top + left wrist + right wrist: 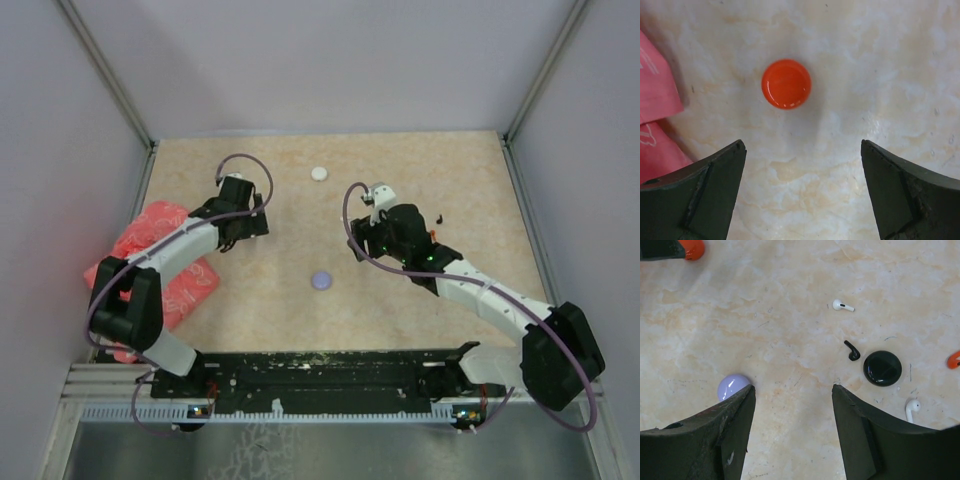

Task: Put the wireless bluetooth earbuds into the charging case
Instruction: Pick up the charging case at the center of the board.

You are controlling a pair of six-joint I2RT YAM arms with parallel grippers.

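Note:
In the left wrist view a glossy round red charging case (786, 84) lies on the table, ahead of my left gripper (802, 145), which is open wide with only bare table between its fingers. My right gripper (793, 387) is open and empty too. A round lilac case (732, 386) sits at its left fingertip and a round black case (882, 368) lies ahead on the right. Loose earbuds lie nearby: a black one (852, 351), a white one (842, 305), another white one (911, 409) and a red one (954, 360) cut off by the edge.
A pink plastic bag (160, 265) lies at the table's left edge, beside the left arm. A white round case (319, 173) sits near the back, and the lilac case (321, 281) lies between the arms. Grey walls enclose the table on three sides.

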